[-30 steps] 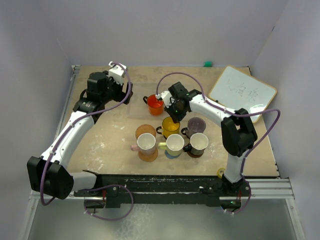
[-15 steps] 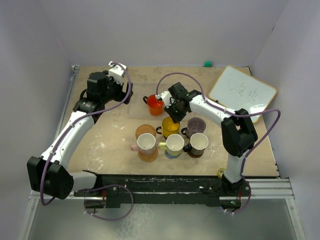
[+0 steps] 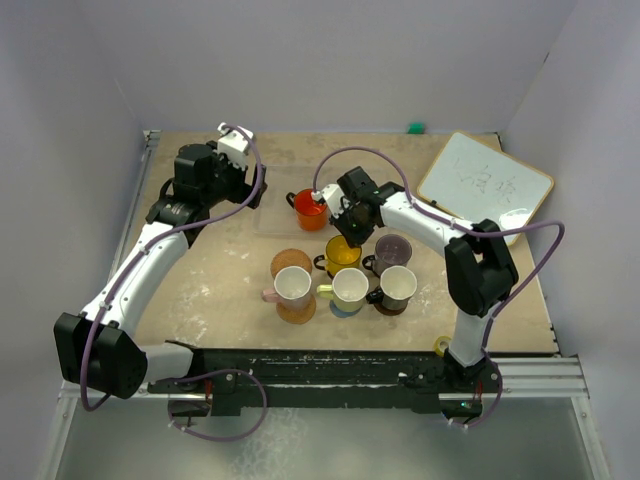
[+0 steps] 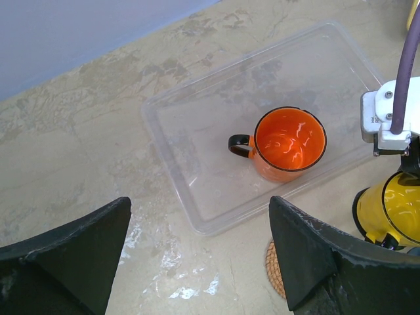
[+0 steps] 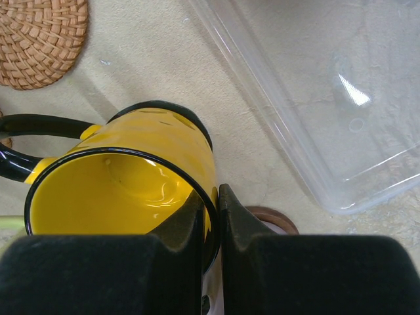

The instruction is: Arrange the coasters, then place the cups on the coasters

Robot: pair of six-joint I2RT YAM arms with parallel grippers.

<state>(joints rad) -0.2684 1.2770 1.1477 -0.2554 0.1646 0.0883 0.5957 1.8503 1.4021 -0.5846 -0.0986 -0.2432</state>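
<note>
My right gripper [image 5: 211,211] is shut on the rim of the yellow cup [image 5: 131,190], one finger inside and one outside. From above, this cup [image 3: 342,250] hangs or stands just in front of the clear tray [image 3: 272,215]; I cannot tell which. The red-orange cup [image 4: 289,141] stands in that tray [image 4: 177,184]. My left gripper [image 4: 197,262] hovers open and empty near the tray's left end. A bare woven coaster [image 3: 290,262] lies left of the yellow cup. The pink cup [image 3: 292,285], pale yellow-green cup [image 3: 350,287] and black cup [image 3: 398,285] stand in a front row, with the mauve cup [image 3: 392,247] behind.
A whiteboard [image 3: 485,185] lies at the back right. A small green thing [image 3: 415,127] sits by the back wall. The yellow tape roll [image 3: 440,345] is at the front edge. The woven coaster [image 5: 39,39] also shows in the right wrist view.
The right arm's elbow has shifted slightly right and down. The yellow cup and the left arm have hardly moved.
</note>
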